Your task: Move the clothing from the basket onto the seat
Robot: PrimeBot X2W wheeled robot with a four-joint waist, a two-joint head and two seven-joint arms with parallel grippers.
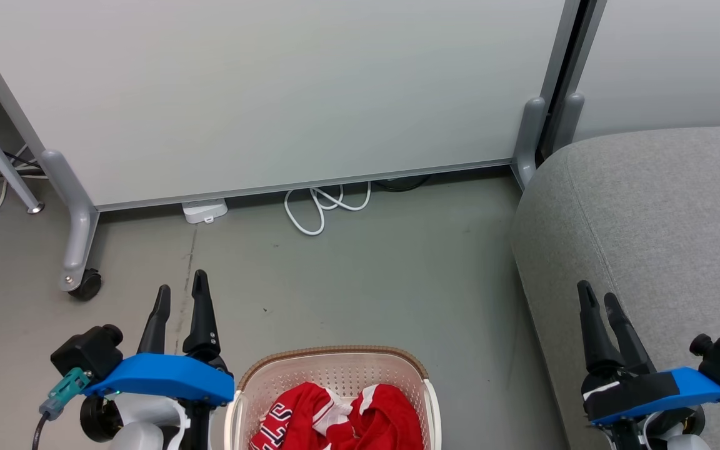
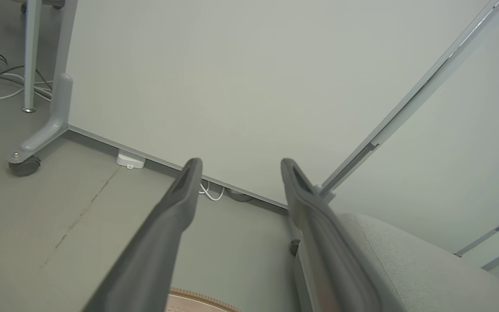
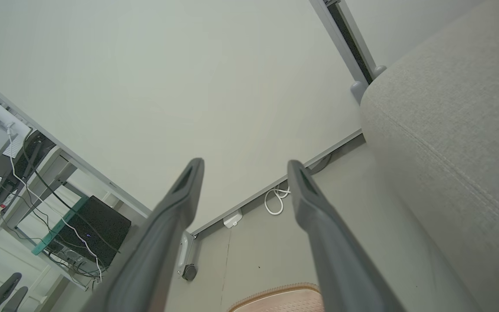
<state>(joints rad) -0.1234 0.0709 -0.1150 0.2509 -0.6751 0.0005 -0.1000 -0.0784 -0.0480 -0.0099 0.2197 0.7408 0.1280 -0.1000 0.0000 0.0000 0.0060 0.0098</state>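
The cream perforated basket (image 1: pixel 335 370) with its brown rim stands on the floor at the bottom centre of the head view. Crumpled red clothing (image 1: pixel 341 419) with white trim and white lettering lies inside it. The light-grey seat (image 1: pixel 647 212) fills the right side. My left gripper (image 1: pixel 180 292) is open, raised just left of the basket, nothing between its fingers. My right gripper (image 1: pixel 599 299) is open over the seat's front left edge. The basket rim (image 2: pixel 197 299) peeks in at the bottom of the left wrist view beside the seat (image 2: pixel 405 264); the right wrist view shows the rim (image 3: pixel 275 294) and seat (image 3: pixel 448 130).
A white wheeled partition (image 1: pixel 272 94) stands behind, with a caster (image 1: pixel 87 284) at the left and a foot (image 1: pixel 530 134) near the seat. A white cable loop (image 1: pixel 322 209) and a small white box (image 1: pixel 205 210) lie at its base. Bare grey floor (image 1: pixel 366 281) separates basket and partition.
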